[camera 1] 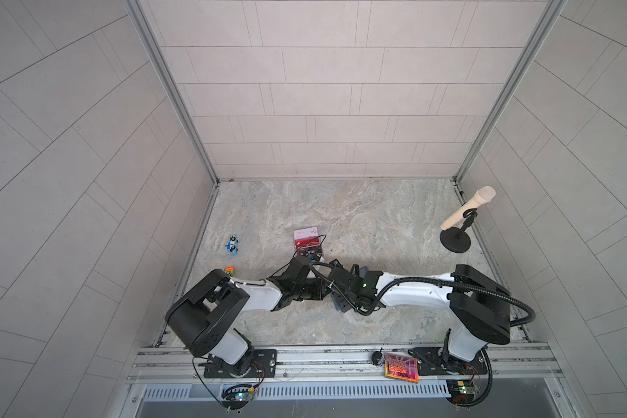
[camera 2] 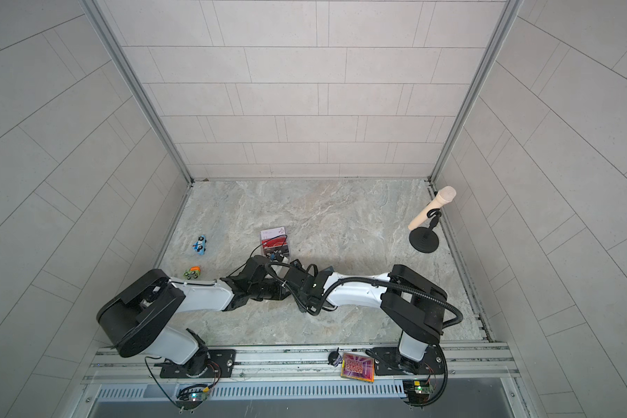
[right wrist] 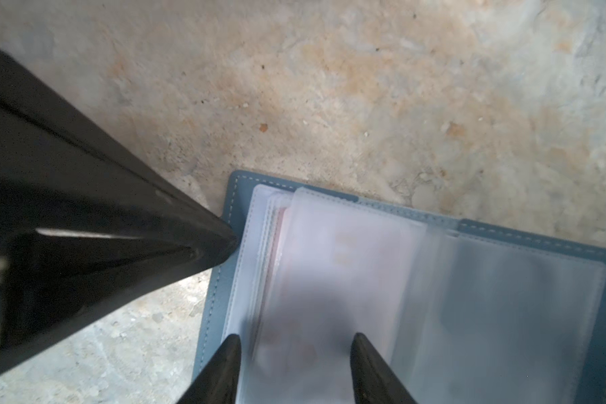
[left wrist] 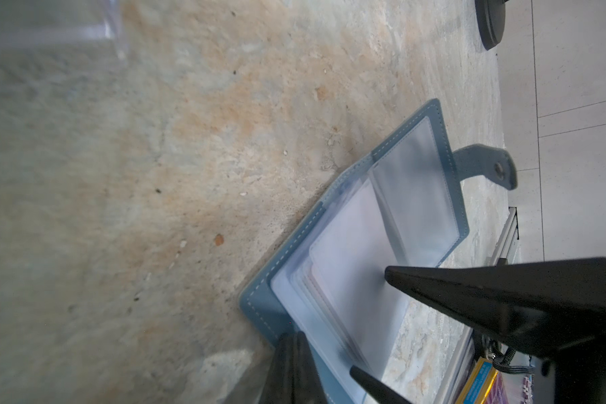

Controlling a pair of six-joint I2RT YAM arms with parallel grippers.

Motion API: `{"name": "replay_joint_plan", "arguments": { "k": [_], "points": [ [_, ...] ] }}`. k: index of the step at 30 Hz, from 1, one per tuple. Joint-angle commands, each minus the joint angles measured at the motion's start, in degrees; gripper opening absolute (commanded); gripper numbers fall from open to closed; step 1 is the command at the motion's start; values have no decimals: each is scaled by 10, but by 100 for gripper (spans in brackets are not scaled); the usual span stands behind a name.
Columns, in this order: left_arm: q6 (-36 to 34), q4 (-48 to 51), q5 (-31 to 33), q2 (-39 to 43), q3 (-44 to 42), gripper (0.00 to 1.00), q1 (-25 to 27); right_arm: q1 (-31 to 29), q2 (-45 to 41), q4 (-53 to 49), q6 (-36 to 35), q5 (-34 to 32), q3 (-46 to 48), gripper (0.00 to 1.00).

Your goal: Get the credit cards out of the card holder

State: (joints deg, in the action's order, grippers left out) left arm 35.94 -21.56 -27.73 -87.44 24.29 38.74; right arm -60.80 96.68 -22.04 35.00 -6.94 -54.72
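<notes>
I am pinning the open card holder (right wrist: 230, 196) flat on the table (right wrist: 364, 87) with the clenched left claw (left wrist: 291, 344) while the right claw (right wrist: 294, 337), jaws parted, is straddling a clear sleeve (right wrist: 305, 210) apparently holding a pinkish card (right wrist: 347, 252), which next needs pinching and sliding out.

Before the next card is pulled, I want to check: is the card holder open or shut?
Open. The card holder lies spread, clear sleeves exposed, and its snap tab hangs unfastened.
</notes>
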Motion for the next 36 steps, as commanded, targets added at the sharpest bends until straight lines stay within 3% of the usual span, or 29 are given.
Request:
{"name": "replay_joint_plan", "arguments": {
  "k": [1, 27, 33, 36],
  "points": [
    [-12, 39, 13, -14, -6, 1, -3, -3, -8, 3, 8, -12, 8, 49],
    [-10, 35, 12, -16, -7, 1, -2, 15, -34, -22, 6, -47, 12, 18],
    [-10, 34, 11, -19, -8, 1, -2, 18, -29, -40, 2, -61, 6, 18],
    [-11, 34, 11, -17, -9, 1, -2, 18, -40, -17, -15, -22, 15, 27]
  ]
}}
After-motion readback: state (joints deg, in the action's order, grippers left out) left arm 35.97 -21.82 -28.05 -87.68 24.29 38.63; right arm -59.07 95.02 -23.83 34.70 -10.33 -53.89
